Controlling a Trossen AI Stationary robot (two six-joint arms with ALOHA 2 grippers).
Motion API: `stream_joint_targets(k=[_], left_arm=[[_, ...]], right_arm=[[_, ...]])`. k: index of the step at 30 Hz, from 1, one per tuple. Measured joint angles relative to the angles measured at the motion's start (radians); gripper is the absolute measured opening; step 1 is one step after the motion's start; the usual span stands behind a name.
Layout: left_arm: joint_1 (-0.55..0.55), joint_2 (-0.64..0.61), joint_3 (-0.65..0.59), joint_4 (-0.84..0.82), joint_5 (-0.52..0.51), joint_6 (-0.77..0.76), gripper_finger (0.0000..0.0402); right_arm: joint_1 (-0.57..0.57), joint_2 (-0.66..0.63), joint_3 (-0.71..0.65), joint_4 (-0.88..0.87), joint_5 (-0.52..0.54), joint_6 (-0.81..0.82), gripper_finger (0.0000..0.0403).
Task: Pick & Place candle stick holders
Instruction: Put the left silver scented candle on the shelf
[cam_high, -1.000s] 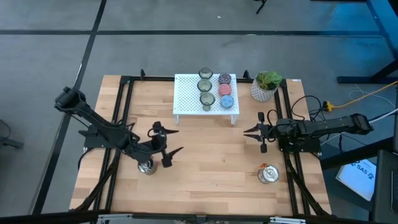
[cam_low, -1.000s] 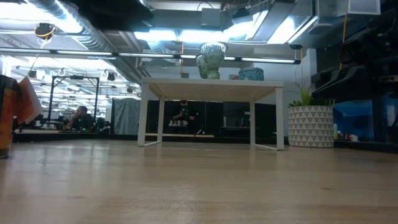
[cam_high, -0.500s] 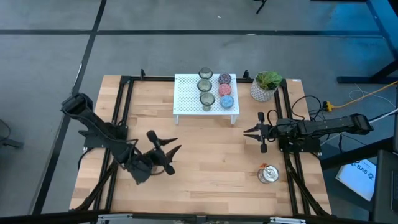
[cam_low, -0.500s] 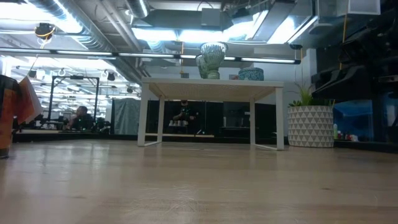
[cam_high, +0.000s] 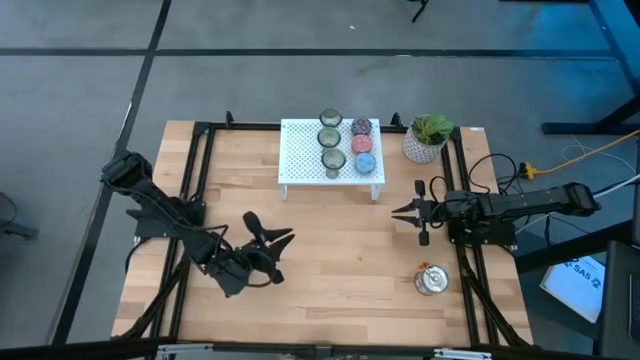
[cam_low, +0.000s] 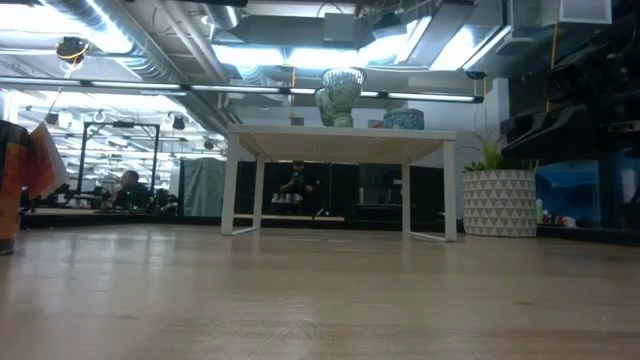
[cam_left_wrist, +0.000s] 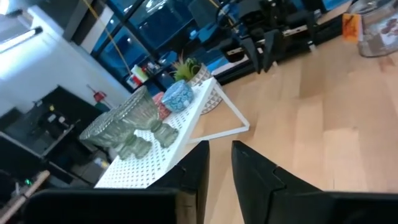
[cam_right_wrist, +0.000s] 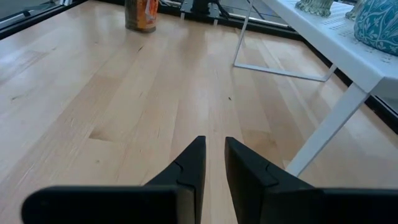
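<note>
You've got six of the candle stick holders on the white perforated rack (cam_high: 300, 160) at the far-middle of the table (cam_high: 340, 290), in two rows of three: olive-clear glass cups (cam_high: 329, 137) w/ ribbed, faceted walls in one row, then purple cup (cam_high: 361, 126), pink cup (cam_high: 361, 144) and blue cup (cam_high: 364, 162) in the other; the blue one shows a pale swirl pattern on a rounded body. One shiny silver holder (cam_high: 431, 280) sits alone on the bare wood near the front-right, reflective, w/ an orange tint in the left wrist view. The other silver one you can't see from above. Rack is thin white metal, dotted w/ holes, on slim legs; table is pale wood planks in a black frame. Left gripper (cam_high: 272, 240) is over the front-left of the table, fingers (cam_left_wrist: 196, 168) drawn nearly together, nothing between them. Right gripper (cam_high: 400, 211) waits at the right edge, fingers (cam_right_wrist: 193, 162) likewise closed on nothing. Potted plant (cam_high: 428, 138) stands just right of the rack
</note>
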Motion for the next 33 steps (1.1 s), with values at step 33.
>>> stream_joint_targets(k=[33], left_arm=[[0.138,-0.171,-0.002,-0.584,0.851,-0.737,0.0006]], right_arm=[[0.0,0.0,0.0,0.0,0.0,-0.001,0.0063]])
